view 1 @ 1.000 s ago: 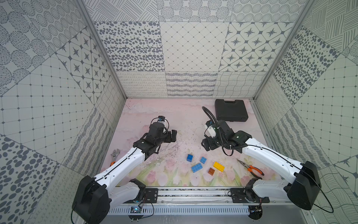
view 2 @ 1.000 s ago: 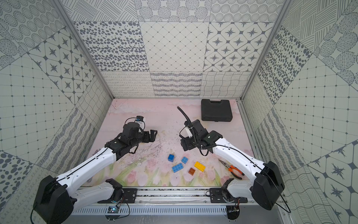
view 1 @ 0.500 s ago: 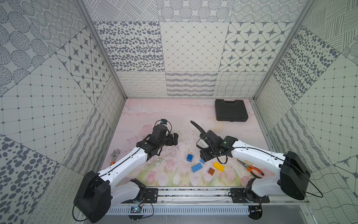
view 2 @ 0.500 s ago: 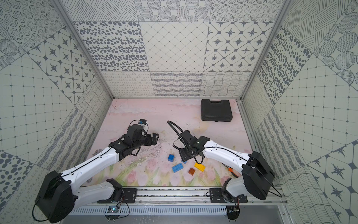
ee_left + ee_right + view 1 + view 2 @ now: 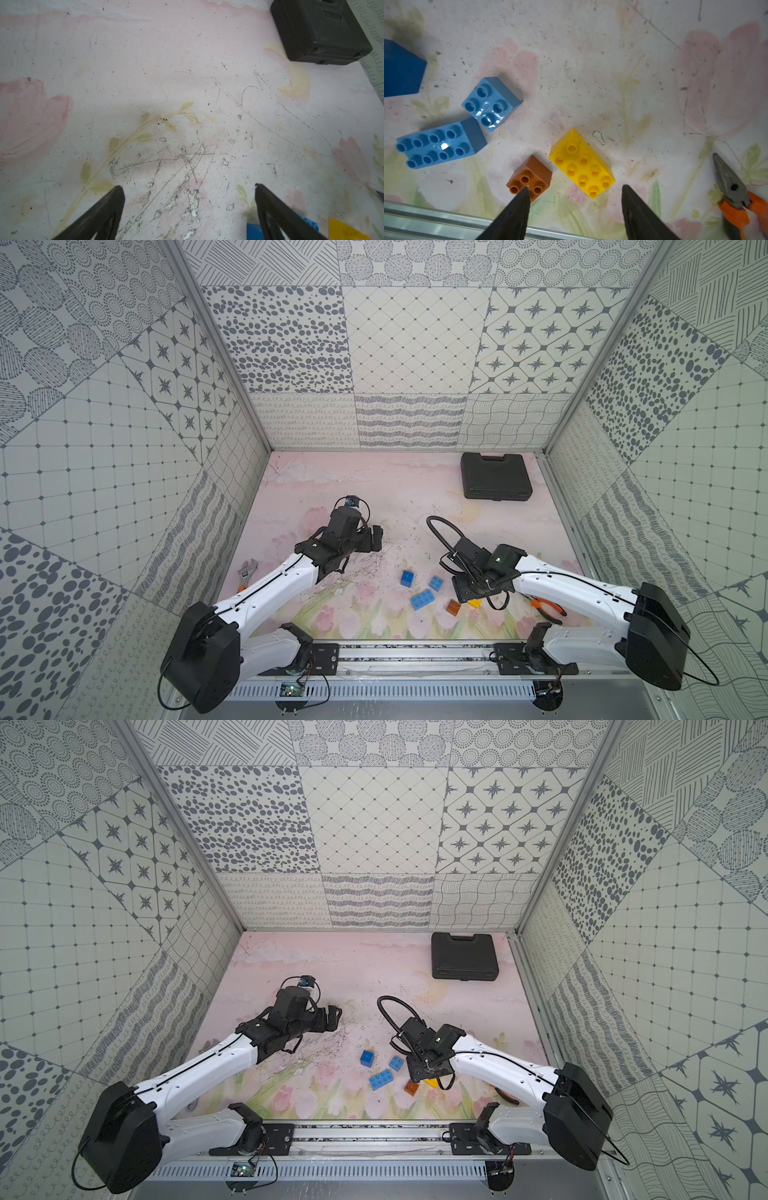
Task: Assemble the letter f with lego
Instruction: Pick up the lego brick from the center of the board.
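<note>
Right jaws spread, empty, over the yellow brick; left jaws spread too. I'd straddle its narrow width, clear of the brown brick.

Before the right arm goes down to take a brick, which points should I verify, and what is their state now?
1. Right gripper open and empty: ok.
2. Yellow brick flat, studs up: ok.
3. Brown brick clear of the jaws: not ok, one fingertip overlaps it in the right wrist view.
4. Pliers apart from the bricks: ok.
5. Left gripper open, empty: ok.
6. Darker blue brick studs up: cannot tell.
</note>
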